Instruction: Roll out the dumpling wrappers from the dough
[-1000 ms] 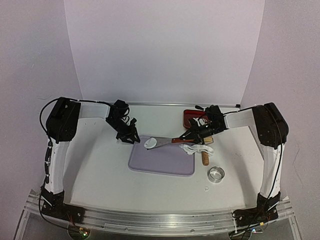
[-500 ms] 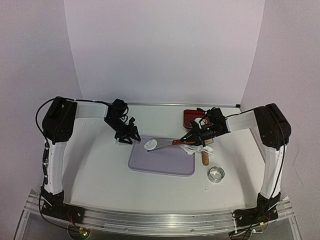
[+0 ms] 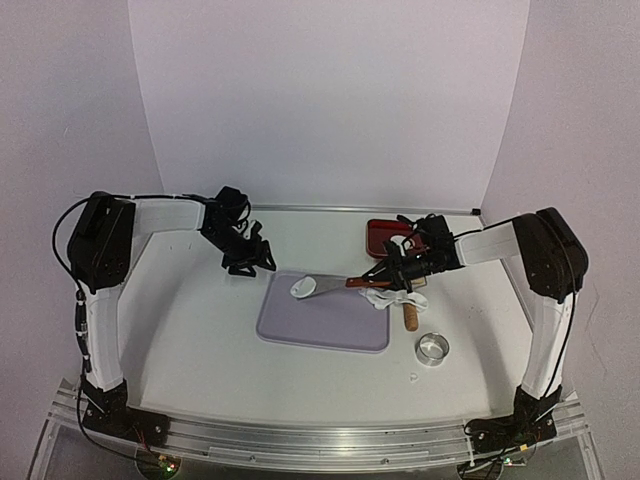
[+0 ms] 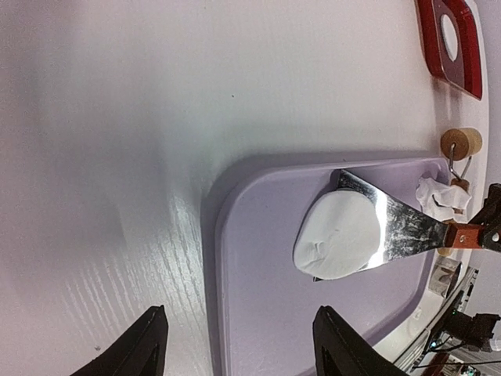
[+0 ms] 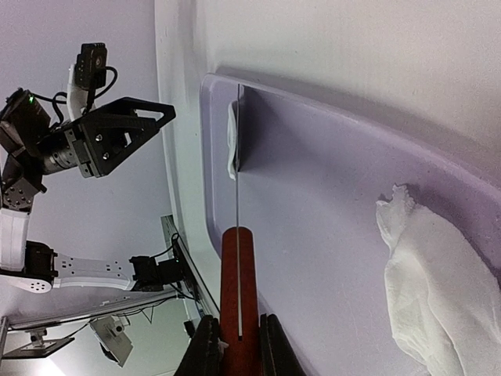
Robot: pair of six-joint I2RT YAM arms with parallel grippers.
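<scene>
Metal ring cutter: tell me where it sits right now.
In the top view, the metal ring cutter sits on the right side, just off the purple mat's near right corner, in front of the wooden roller.

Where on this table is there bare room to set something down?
The near half of the purple mat, in front of the spatula, is bare. So is the table left of the mat. Crowded: along the mat's right edge, with crumpled towel, roller, right gripper and ring cutter.

Robot lab bench: plain white backdrop walls (image 3: 330, 100) and aluminium mounting rail (image 3: 320, 437).
</scene>
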